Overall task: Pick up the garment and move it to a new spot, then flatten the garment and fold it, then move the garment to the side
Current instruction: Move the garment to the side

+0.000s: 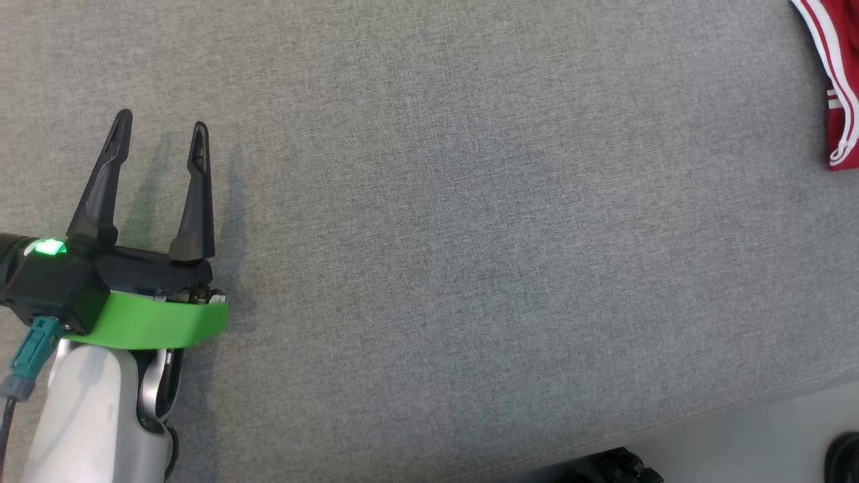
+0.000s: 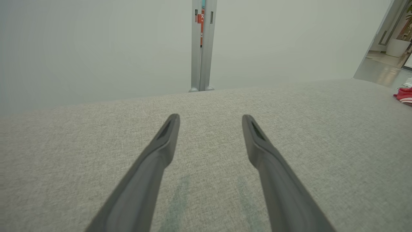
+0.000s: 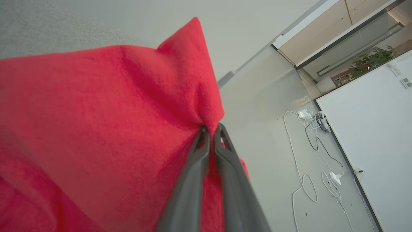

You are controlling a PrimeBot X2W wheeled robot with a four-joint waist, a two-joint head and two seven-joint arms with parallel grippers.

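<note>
Found the red fabric garment with white stripes (image 1: 842, 80) at the 2 o'clock corner of the head view, on the grey fabric-covered bench (image 1: 470, 235) and cut off by the frame's edge. Placed it at about 2 o'clock from the left pincer (image 1: 162, 121), well apart, with a broad stretch of bare bench between. Saw that pincer at 9 o'clock in the same view, released, its two dark fingers spread wide and aimed toward 12 o'clock. Confirmed this in the left wrist view: left pincer (image 2: 210, 116) splayed above the bench (image 2: 322, 135), garment (image 2: 404, 95) a small red patch near 3 o'clock.

Found the right pincer (image 3: 212, 128) in the right wrist view clenched on the garment (image 3: 96, 129), fingertips pinching a fold of red cloth with a mere sliver of gap. Saw the cloth spreading from the pinch toward 9 and 7 o'clock, one corner peaking toward 12 o'clock.

Read the visible strip in the head view as running lengthwise from 12 toward 5 o'clock, white stripes following that line, lower end pointing to 6 o'clock. Could not tell the long axis of the whole garment.
</note>
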